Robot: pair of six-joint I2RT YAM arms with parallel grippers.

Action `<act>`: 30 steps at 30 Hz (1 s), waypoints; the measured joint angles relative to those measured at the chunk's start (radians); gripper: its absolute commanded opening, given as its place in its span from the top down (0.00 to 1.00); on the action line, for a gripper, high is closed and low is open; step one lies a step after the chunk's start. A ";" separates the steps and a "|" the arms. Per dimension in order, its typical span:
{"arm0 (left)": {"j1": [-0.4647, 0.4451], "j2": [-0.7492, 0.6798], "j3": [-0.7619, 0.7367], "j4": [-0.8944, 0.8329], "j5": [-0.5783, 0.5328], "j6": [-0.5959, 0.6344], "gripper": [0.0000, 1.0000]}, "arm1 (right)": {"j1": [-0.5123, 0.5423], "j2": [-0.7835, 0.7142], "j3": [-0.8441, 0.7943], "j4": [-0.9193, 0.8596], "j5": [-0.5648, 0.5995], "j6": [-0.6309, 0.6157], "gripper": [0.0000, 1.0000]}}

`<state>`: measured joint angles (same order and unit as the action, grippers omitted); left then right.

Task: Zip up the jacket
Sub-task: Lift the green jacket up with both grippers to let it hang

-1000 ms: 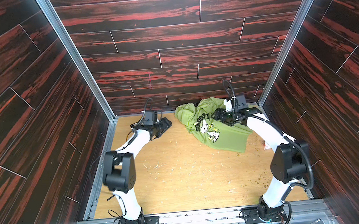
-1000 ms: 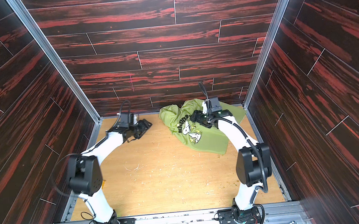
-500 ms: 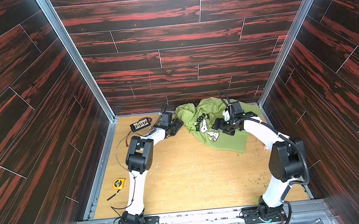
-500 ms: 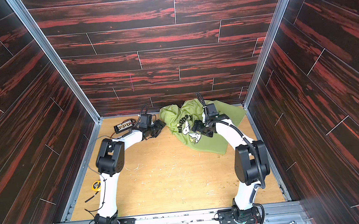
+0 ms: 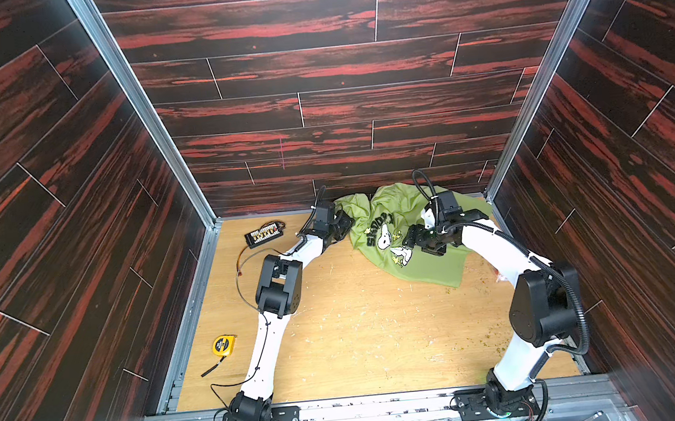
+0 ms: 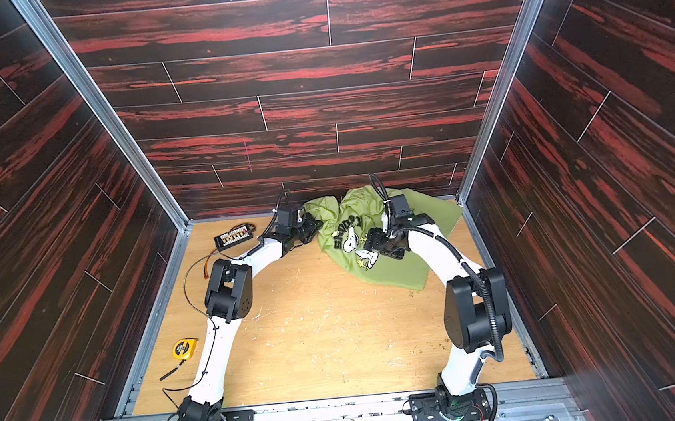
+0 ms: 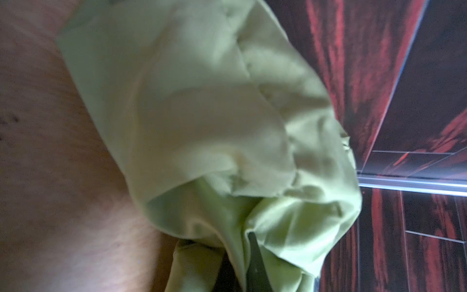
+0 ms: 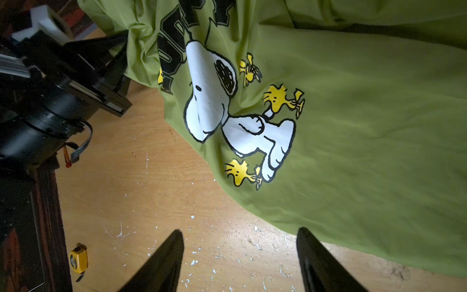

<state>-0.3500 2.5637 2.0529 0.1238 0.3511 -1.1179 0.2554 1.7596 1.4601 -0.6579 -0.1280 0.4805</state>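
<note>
Moved over since before, the left fingers (image 7: 256,265) now pinch the green Snoopy jacket (image 5: 433,270) at its edge. The right fingers (image 8: 161,263) are wide apart over it on the worktop (image 5: 359,334).

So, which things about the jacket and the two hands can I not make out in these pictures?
Zipper: unseen in every view; the jacket lies print side up, crumpled.
Left hand: left wrist view blurred, cloth wraps its fingers.
Right hand: right wrist view's edge cuts off its fingers' bases.
</note>
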 measured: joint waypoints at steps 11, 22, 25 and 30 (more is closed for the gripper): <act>0.000 -0.382 -0.159 -0.180 -0.003 0.175 1.00 | -0.018 -0.046 -0.031 0.013 -0.037 -0.002 0.24; -0.029 -0.760 -0.192 -0.312 -0.037 0.319 1.00 | -0.018 -0.106 0.094 0.077 -0.241 0.011 0.27; -0.063 -0.773 -0.183 -0.369 -0.066 0.358 1.00 | -0.010 -0.133 0.124 0.118 -0.322 0.024 0.21; -0.134 -0.771 -0.181 -0.436 -0.089 0.390 1.00 | 0.050 -0.187 0.127 0.182 -0.414 0.032 0.17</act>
<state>-0.4839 1.7927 1.8721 -0.3119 0.2619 -0.7280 0.3058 1.5723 1.5875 -0.4759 -0.5423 0.5121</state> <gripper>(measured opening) 0.054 0.824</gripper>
